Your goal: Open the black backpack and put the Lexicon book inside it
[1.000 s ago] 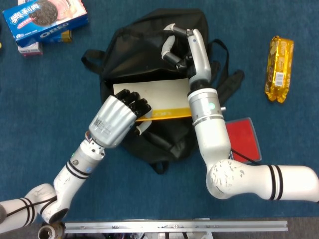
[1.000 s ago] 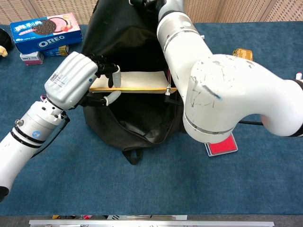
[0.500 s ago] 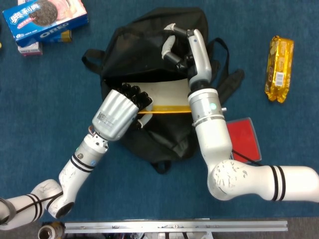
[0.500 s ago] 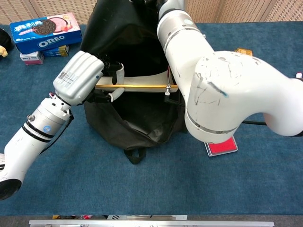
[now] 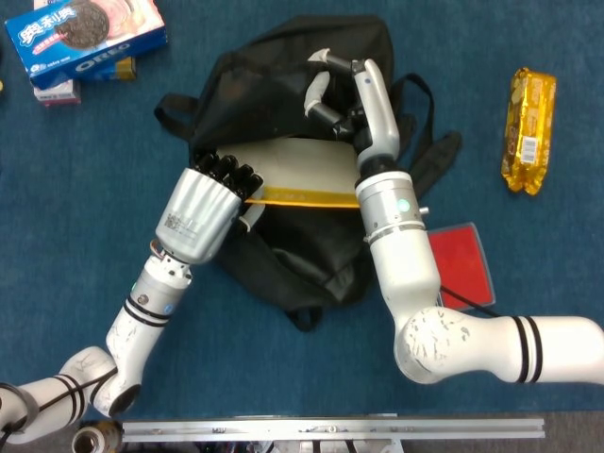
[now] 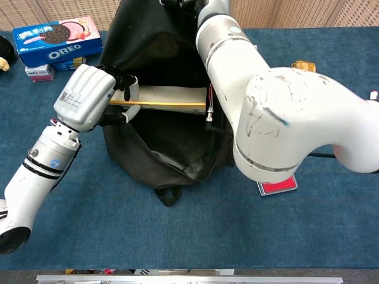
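The black backpack (image 5: 274, 90) (image 6: 154, 47) lies in the middle of the blue table with its mouth held open. The Lexicon book (image 5: 307, 173) (image 6: 169, 94), cream with a yellow edge, lies across that opening, partly under the upper flap. My left hand (image 5: 203, 212) (image 6: 89, 97) grips the book's left end, fingers curled over the yellow edge. My right hand (image 5: 342, 90) holds the backpack's upper flap lifted, fingers hooked into the fabric. In the chest view the right arm (image 6: 266, 100) is just to the right of the book's right end and that hand is mostly cut off at the top.
An Oreo box (image 5: 85, 33) (image 6: 56, 40) sits at the far left on a small box (image 5: 58, 92). A yellow snack pack (image 5: 530, 130) lies at the far right. A flat red item (image 5: 462, 264) (image 6: 277, 184) rests beside the right arm.
My left hand has moved left and away from me with the book, sliding it further under the backpack's flap. The right hand keeps its hold on the flap.
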You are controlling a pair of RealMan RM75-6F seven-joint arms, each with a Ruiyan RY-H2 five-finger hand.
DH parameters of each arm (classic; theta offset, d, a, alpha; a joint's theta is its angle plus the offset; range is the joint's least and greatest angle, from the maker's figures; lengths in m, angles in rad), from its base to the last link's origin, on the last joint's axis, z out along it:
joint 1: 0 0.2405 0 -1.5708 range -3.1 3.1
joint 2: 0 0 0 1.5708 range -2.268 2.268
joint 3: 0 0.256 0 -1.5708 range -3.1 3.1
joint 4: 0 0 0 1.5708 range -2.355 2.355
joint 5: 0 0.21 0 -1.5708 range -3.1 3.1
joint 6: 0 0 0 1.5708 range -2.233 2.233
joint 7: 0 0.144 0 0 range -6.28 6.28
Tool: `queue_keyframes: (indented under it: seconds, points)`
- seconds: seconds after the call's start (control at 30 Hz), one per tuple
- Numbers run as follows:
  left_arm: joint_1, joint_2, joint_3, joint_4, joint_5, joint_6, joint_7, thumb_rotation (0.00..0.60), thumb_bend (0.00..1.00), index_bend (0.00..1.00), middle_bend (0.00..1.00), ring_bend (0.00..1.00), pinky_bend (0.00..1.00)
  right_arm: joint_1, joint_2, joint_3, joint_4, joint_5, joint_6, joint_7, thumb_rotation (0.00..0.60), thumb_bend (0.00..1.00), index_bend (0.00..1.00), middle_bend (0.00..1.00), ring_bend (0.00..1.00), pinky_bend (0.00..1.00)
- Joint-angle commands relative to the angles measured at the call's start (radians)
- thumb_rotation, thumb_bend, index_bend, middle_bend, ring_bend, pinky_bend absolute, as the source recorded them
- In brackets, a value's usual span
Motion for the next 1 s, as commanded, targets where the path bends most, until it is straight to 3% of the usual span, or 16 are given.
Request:
queue_keyframes:
  seconds: [0.03,0.3,0.67,1.0]
  points:
    - [0.003,-0.014,-0.002,0.01,-0.007,-0.006,0.032,0.6,0.34,0.63,0.61,0.5,0.54,0.001,-0.001,-0.002,-0.002,0.0,0.001,0.0,0.6,0.79,0.81,0.71,0.54,0.78]
    - [0.007,-0.048,-0.056,-0.005,-0.069,-0.011,0.11,0.6,0.34,0.63,0.61,0.5,0.54,0.0,-0.002,-0.008,-0.005,-0.004,0.007,0.0,0.6,0.79,0.81,0.71,0.54,0.78]
    - [0.029,-0.07,-0.018,-0.028,-0.077,-0.034,0.236,0.6,0.34,0.63,0.61,0.5,0.54,0.001,-0.005,-0.004,0.001,-0.002,0.009,0.003,0.6,0.79,0.81,0.71,0.54,0.78]
    - [0.032,-0.1,-0.059,-0.112,-0.127,-0.06,0.384,0.6,0.34,0.63,0.63,0.5,0.54,0.0,-0.005,-0.002,0.0,0.0,0.008,0.005,0.6,0.79,0.81,0.71,0.54,0.78]
